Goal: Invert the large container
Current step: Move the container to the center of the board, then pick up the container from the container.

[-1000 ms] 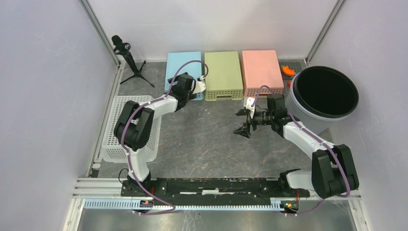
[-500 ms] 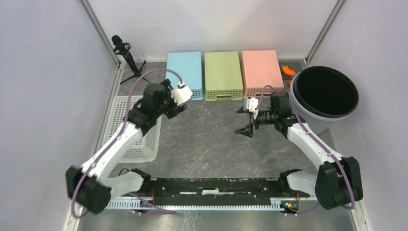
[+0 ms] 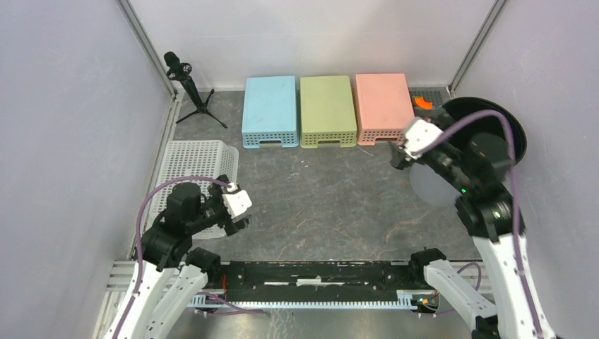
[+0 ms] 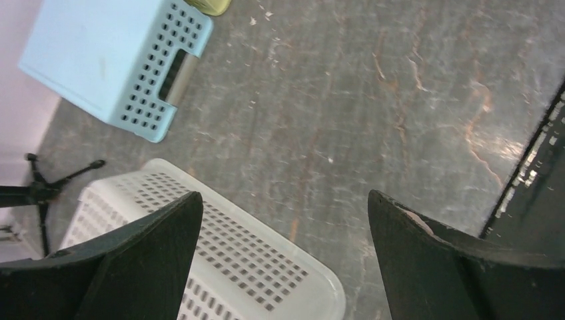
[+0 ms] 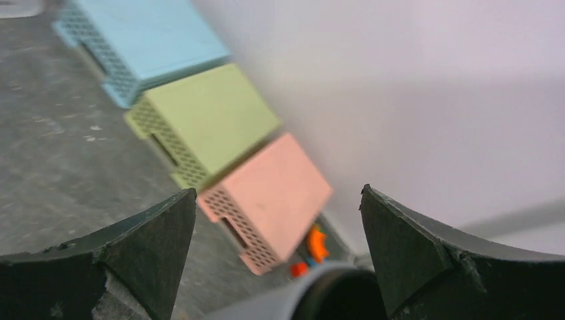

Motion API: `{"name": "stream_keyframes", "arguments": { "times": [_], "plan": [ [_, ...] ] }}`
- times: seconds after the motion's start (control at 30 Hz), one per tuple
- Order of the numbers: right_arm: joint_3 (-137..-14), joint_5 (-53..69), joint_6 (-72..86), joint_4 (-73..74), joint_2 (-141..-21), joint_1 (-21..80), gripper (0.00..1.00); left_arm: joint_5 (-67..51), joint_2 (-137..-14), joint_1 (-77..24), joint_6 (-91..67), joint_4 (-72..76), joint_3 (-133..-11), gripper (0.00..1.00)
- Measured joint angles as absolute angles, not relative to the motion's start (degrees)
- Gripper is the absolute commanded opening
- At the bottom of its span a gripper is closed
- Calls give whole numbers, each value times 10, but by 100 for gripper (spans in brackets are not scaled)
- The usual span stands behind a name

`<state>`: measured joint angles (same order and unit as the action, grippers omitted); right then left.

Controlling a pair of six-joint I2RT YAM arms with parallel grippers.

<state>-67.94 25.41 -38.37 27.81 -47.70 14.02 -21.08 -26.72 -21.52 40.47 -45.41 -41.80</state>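
The large container [image 3: 510, 131] is a round grey tub with a black inside, standing mouth up at the right edge of the table. My right arm is raised in front of it and hides much of it. The right gripper [image 3: 398, 156] hovers open at the tub's near-left side, holding nothing. In the right wrist view the tub's rim [image 5: 331, 291] lies low between the open fingers [image 5: 160, 240]. My left gripper [image 3: 239, 220] is open and empty, low at the near left over the corner of the white basket [image 4: 233, 257].
Three upturned perforated boxes line the back wall: blue [image 3: 269, 109], green [image 3: 327, 109] and pink [image 3: 382, 106]. A small orange item [image 3: 422, 103] lies behind the tub. The white basket [image 3: 191, 162] lies at the left, and a black tripod [image 3: 188, 83] stands in the back left corner.
The left arm pulled back from the blue box to the near left, over the white basket. The right arm rose from mid-table and swung right, towards the tub. Both grippers stayed open.
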Motion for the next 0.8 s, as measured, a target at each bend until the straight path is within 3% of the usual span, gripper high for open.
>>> {"name": "stream_keyframes", "arguments": {
  "times": [0.1, 0.3, 0.8],
  "plan": [
    [-712, 150, -375, 305, -418, 140, 98, -248, -231, -198, 403, -469, -385, 100],
    [-766, -22, -375, 343, -418, 140, 98, -283, -206, -185, 398, -472, -347, 100],
    [-821, -110, -384, 484, -546, 137, 98, -307, -169, -183, 388, -461, -298, 100]
  ]
}}
